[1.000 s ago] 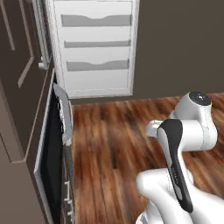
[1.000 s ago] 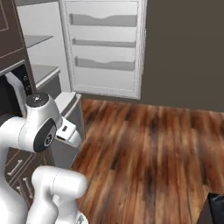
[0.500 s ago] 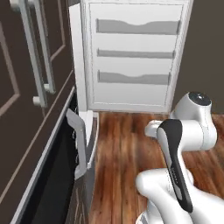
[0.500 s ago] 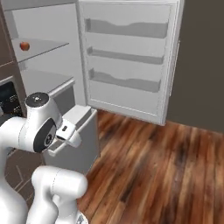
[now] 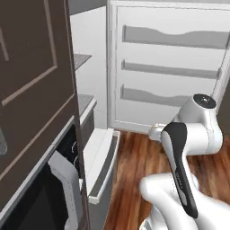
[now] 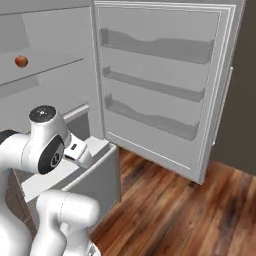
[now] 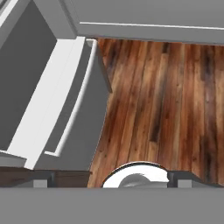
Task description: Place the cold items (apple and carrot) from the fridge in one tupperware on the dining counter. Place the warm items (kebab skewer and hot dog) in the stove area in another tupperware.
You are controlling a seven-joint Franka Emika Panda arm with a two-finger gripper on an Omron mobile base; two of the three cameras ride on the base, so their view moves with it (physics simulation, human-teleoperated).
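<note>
open fridge (image 6: 160, 100), apple (image 6: 21, 61) small on shelf

Glossy wood-plank floor (image 7: 166, 96), matt white fridge door (image 6: 160, 95) (plastic-looking), dark cabinet (image 5: 31, 90)

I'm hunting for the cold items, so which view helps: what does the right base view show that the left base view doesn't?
Right base view: an apple sitting on a shelf inside the fridge.

Left base view: a dark cabinet front at the left and a dark microwave front below it.

Both: the open fridge door with its three door shelves, the closed bottom drawer, the wood floor and the folded arm.
</note>
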